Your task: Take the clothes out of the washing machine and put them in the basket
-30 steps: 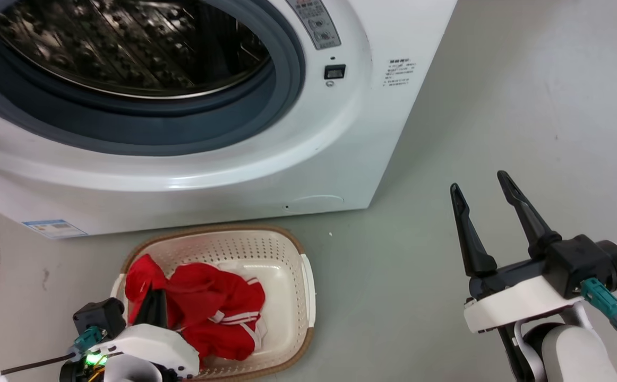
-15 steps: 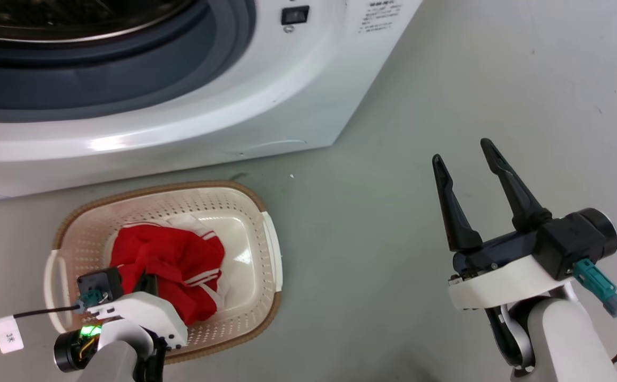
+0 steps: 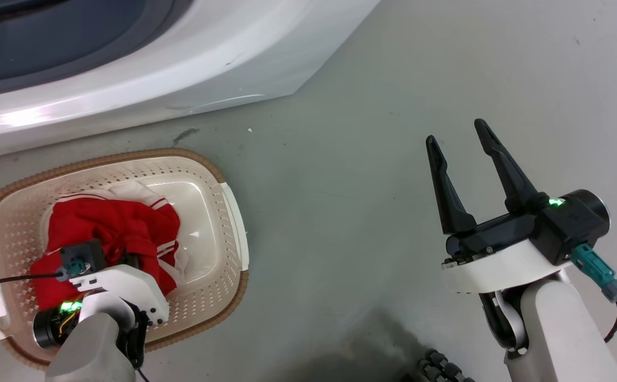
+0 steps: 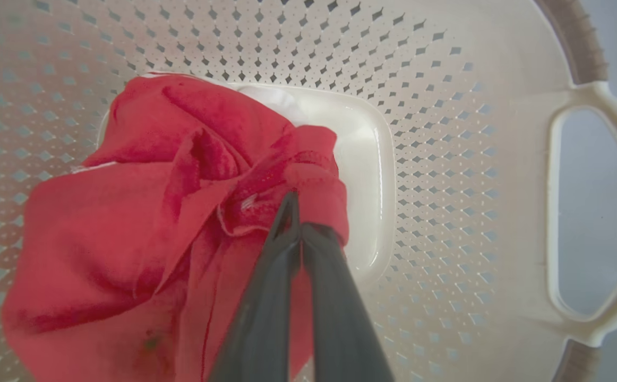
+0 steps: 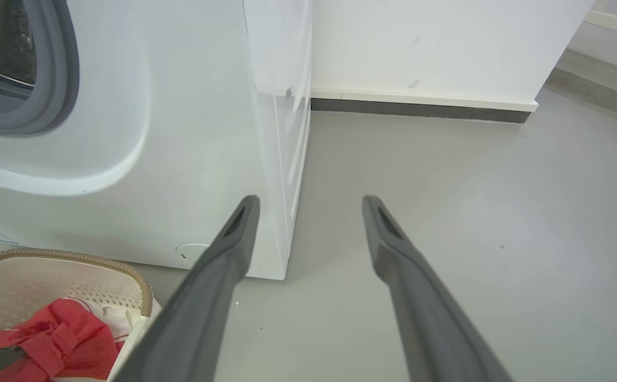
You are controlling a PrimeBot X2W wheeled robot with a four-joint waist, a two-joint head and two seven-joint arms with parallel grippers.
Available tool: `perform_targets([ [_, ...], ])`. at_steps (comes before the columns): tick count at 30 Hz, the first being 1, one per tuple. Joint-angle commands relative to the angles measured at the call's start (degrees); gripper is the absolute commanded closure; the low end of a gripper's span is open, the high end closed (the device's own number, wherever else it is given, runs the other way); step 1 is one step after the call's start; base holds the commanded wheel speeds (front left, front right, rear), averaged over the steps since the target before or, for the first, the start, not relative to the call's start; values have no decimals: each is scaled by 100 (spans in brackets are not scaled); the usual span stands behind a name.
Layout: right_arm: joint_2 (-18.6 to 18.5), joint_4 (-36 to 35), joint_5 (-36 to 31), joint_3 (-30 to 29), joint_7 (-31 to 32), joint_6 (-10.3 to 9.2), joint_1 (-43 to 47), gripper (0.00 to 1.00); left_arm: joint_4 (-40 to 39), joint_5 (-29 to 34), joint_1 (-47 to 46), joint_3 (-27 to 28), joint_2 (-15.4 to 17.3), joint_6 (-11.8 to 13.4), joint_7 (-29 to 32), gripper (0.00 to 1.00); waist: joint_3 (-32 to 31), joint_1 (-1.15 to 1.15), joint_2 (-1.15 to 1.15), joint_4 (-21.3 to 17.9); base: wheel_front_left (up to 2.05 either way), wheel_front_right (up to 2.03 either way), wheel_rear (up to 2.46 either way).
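Note:
The red clothes (image 3: 112, 231) lie bunched in the cream basket (image 3: 128, 157), which stands on the floor just in front of the white washing machine (image 3: 181, 69). My left gripper (image 4: 293, 208) reaches down into the basket (image 4: 446, 132) and is shut on a fold of the clothes (image 4: 128, 212). In the head view its white wrist covers the fingers. To the right, my right gripper (image 3: 454, 131) hangs open and empty over bare floor. In its own view the right gripper (image 5: 311, 201) points past the machine's corner (image 5: 181, 132), with the basket (image 5: 75, 260) and clothes (image 5: 48, 339) at lower left.
Grey floor (image 3: 340, 159) stretches right of the basket, with a dark scuff (image 3: 183, 136) near the machine's foot. A white wall with a dark baseboard (image 5: 420, 109) stands behind the machine. A dark ridged part (image 3: 441, 369) shows at the bottom edge.
The head camera has tilted down and swung, so the drum opening has slid out of the top. My left gripper stays shut on the red fabric in the basket; the right stays open.

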Motion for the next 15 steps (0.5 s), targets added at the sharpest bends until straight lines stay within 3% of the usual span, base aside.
perform_targets([
  [1, 8, 41, -41, -15, -36, -6, -98, 0, 98, 53, -53, 4, 34, -24, -39, 100, 80, -1, 0, -81, 0, 0, 0],
  [4, 9, 114, -53, -17, -73, -5, -175, 0, 192, 134, -159, -22, 79, -70, -39, 100, 99, -1, 0, -114, 0, 0, 0],
  [5, 9, 145, -44, -23, -84, -5, -186, 0, 227, 144, -152, -12, 74, -72, -39, 93, 83, -1, 0, -112, 0, 0, 0],
  [6, 9, 174, -42, -31, -89, -6, -184, 0, 256, 164, -128, -2, 64, -82, -39, 65, 48, -1, 0, -103, 0, 0, 0],
  [7, 9, 211, -43, -40, -102, -6, -168, 0, 301, 185, -96, -7, 38, -104, -34, 9, -4, -1, 0, -89, 0, 0, 0],
  [8, 8, 242, -46, -45, -115, -6, -150, 0, 319, 181, -74, 11, 11, -109, -33, 0, -68, -1, 0, -65, 0, 0, 0],
  [15, 6, 487, -223, -177, -128, -6, 56, 0, 226, 166, 276, 203, -266, -176, -29, 0, -944, -1, 0, 259, 0, 0, 0],
])
